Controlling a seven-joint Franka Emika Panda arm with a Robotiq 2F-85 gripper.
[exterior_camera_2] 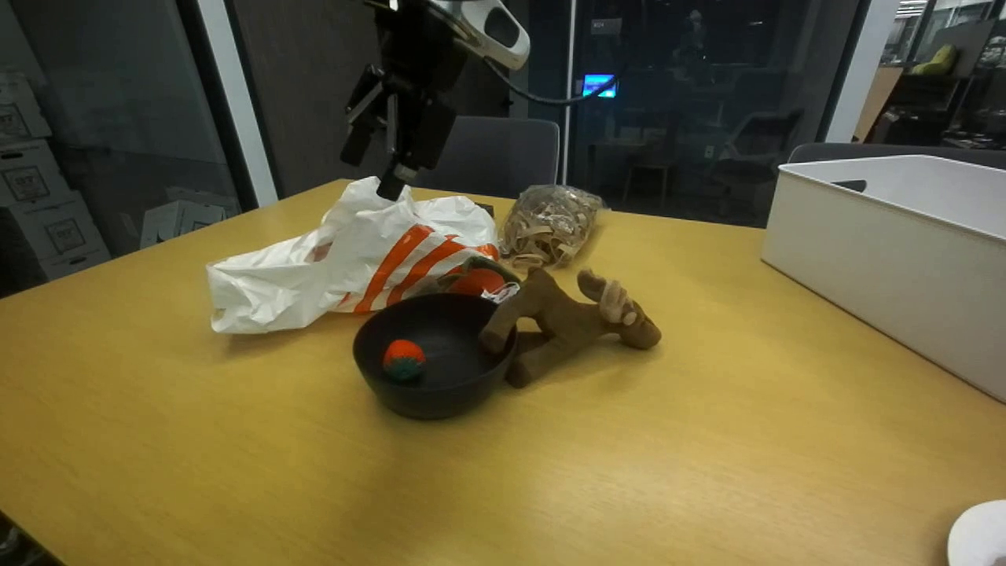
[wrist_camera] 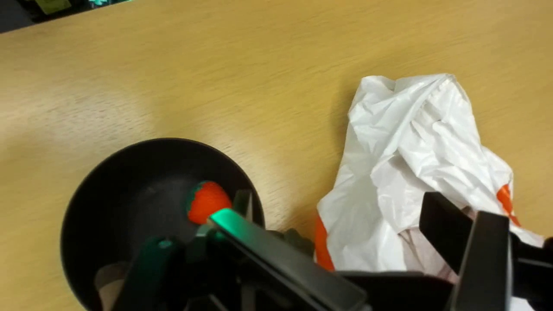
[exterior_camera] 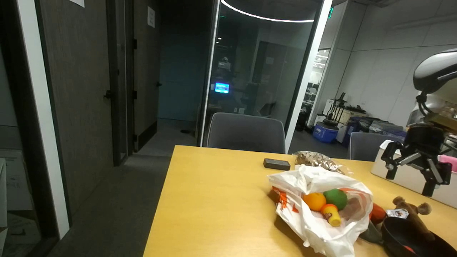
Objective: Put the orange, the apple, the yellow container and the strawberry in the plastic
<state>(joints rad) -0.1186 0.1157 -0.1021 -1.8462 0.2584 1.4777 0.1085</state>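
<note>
Gripper (exterior_camera: 410, 181): fingers spread, nothing between them; it hangs above the table (exterior_camera_2: 707, 456); a descent off-line could land a fingertip on the rim of the black bowl (exterior_camera_2: 432, 399) and tip it;
Strawberry (wrist_camera: 211, 202): in the bowl, toward the wall nearer the white bag (exterior_camera_2: 267, 297); the tight gap there could spoil the pinch and send it rolling;
Toy moose (exterior_camera_2: 570, 322): a leg reaches over the bowl's rim; should the gripper catch it, toy and bowl may shift together;
Red object (exterior_camera_2: 477, 281): just beside the bag, kind unclear; a low, sideways carry might knock it;
Bag: holds the orange (exterior_camera: 314, 201), the yellow container (exterior_camera: 334, 219) and the green fruit (exterior_camera: 336, 198), likely the apple; its thin, crumpled mouth could snag a fingertip at release and spill the lot
</note>
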